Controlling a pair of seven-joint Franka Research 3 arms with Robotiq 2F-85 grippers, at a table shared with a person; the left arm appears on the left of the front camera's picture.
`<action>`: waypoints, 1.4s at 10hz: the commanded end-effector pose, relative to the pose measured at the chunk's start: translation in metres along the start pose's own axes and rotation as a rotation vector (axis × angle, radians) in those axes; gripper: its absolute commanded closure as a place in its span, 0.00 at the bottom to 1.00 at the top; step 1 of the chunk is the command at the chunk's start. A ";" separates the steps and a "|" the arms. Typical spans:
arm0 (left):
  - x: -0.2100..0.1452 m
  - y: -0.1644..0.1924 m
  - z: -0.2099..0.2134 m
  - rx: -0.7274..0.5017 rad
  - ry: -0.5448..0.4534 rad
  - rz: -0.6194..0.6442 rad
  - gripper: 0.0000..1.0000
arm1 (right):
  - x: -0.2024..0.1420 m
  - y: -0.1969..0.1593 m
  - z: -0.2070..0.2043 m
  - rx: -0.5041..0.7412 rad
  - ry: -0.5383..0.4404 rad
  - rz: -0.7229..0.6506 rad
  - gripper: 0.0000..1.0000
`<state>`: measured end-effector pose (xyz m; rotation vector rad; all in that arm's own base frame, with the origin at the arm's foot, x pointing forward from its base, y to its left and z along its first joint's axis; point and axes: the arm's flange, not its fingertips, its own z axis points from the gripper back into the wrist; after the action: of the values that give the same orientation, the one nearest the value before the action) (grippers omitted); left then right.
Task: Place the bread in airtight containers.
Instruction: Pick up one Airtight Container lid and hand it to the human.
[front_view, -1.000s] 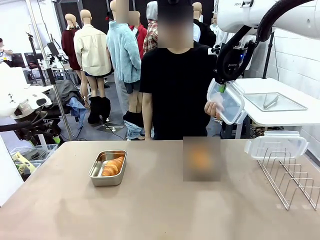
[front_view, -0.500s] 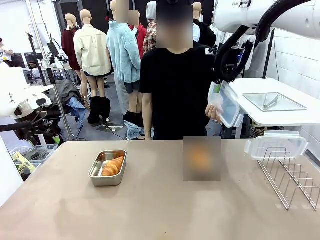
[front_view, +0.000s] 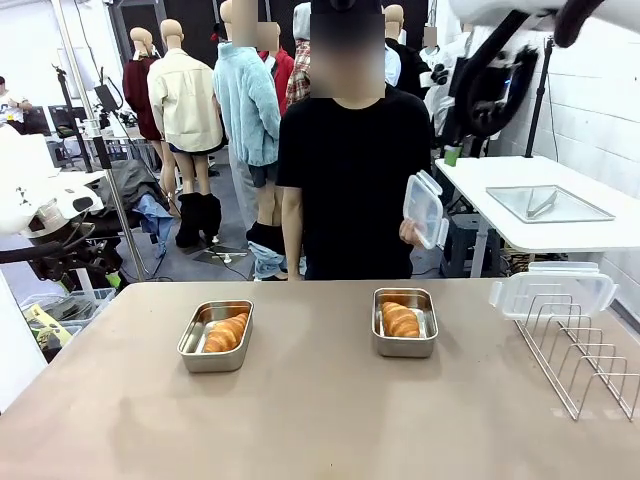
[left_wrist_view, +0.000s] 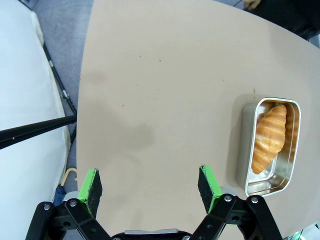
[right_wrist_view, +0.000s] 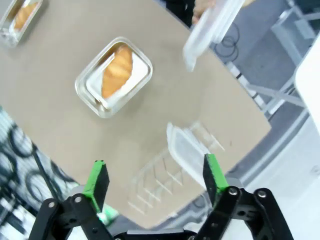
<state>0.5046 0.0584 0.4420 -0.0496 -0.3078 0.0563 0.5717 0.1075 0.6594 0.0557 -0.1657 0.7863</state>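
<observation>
Both my sets of jaws stand wide apart and empty over the tan table (front_view: 320, 420) — a croissant (left_wrist_view: 269, 137) in its tin (left_wrist_view: 243, 150) lies right of my left gripper (left_wrist_view: 150, 182), a second croissant (right_wrist_view: 117, 70) in a second tin (right_wrist_view: 141, 70) far ahead of my right gripper (right_wrist_view: 155, 177); a person (front_view: 350, 180) holds a clear lid (front_view: 424, 210).

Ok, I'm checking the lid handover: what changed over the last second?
The right gripper let go of the clear lid and drew up and away, jaws now open. The person's hand holds the lid alone and has pulled it in toward the body. Unchanged: the left gripper open, the left tin with its croissant, the second lid on the wire rack.
</observation>
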 end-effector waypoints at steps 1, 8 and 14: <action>0.000 0.000 0.002 0.023 0.010 0.012 0.00 | -0.067 0.018 -0.010 -0.108 0.104 0.241 0.00; 0.000 0.000 0.002 0.023 0.010 0.012 0.00 | -0.153 -0.014 -0.067 -0.171 0.141 0.967 0.00; 0.000 0.000 0.002 0.023 0.010 0.012 0.00 | -0.152 -0.026 -0.077 -0.192 0.158 0.929 0.00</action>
<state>0.5047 0.0583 0.4423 -0.0496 -0.3080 0.0559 0.4969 -0.0062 0.5555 -0.2682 -0.1316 1.6642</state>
